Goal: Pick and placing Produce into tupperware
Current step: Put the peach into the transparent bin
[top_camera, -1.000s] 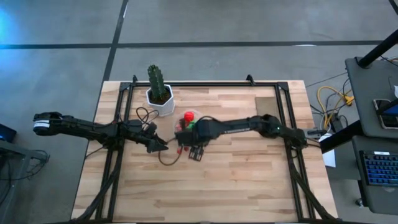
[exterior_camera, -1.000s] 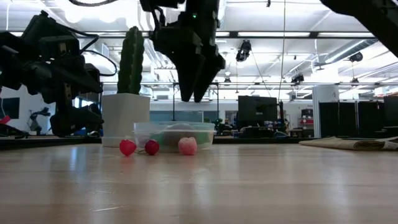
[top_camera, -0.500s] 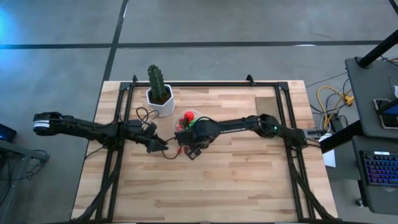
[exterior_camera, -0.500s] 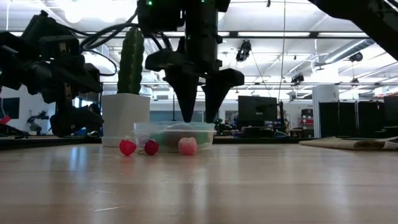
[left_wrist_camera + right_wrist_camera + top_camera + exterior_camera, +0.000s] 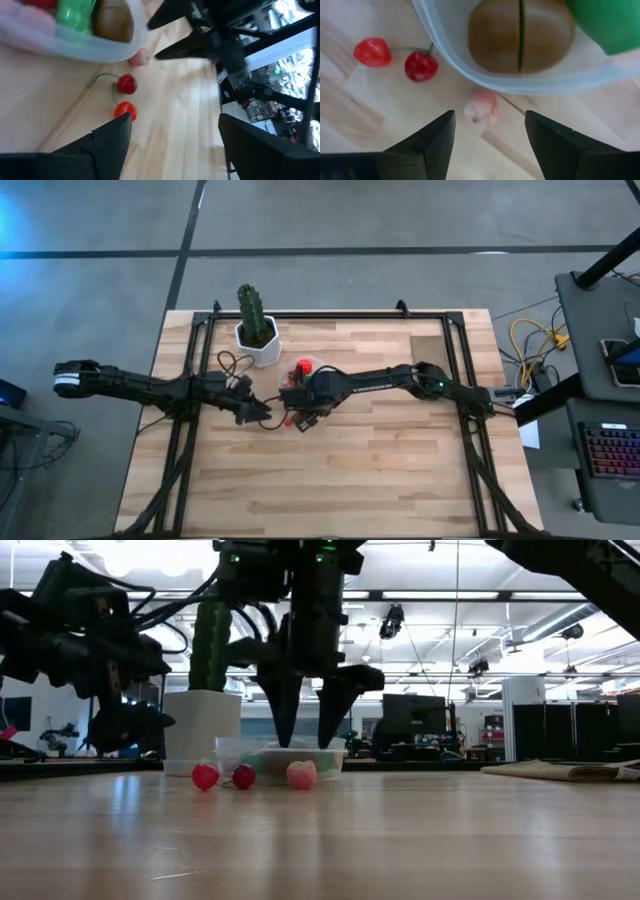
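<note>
Over the pink bit: I have the right gripper [image 5: 487,131] spread, holding nothing.
Pink bit [image 5: 481,110]: on wood, just beside the tub [image 5: 530,80].
Handling: looks light, small, rounded; I'd pinch its middle.
Cherries [image 5: 395,59]: nearby, still outside.
Left gripper [image 5: 172,137]: waiting, open.

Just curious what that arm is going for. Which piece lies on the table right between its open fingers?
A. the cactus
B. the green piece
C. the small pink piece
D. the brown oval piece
C: in the right wrist view the small pink piece lies on the wood between the right end effector's spread fingers, just outside the tupperware, which already holds the brown oval piece.
</note>
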{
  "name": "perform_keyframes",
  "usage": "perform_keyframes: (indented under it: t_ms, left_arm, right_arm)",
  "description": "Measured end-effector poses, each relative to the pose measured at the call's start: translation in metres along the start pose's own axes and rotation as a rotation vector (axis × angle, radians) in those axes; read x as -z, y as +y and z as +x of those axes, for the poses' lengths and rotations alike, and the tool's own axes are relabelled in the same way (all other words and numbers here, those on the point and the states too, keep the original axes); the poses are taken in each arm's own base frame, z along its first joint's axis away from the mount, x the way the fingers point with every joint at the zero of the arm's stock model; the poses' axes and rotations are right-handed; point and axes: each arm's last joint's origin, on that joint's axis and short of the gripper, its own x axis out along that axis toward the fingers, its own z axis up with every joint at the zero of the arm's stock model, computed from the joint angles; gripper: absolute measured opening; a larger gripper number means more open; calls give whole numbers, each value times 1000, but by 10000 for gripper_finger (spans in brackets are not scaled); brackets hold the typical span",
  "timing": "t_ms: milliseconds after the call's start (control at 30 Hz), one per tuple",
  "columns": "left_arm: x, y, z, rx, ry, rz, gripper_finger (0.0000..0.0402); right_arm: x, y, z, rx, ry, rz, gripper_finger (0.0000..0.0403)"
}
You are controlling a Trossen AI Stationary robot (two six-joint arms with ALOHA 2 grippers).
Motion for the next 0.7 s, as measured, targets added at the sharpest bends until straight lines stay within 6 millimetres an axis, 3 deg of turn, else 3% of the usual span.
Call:
perform_keyframes:
  t_ms: [400, 700]
  left_arm:
    - [-2, -2, 0, 18, -15, 9, 283]
    - [-1, -2, 0, 18, -15, 10, 283]
  right_arm:
    - [2, 0, 25, -28, -11, 7, 232]
    - [6, 2, 29, 7, -56, -44, 232]
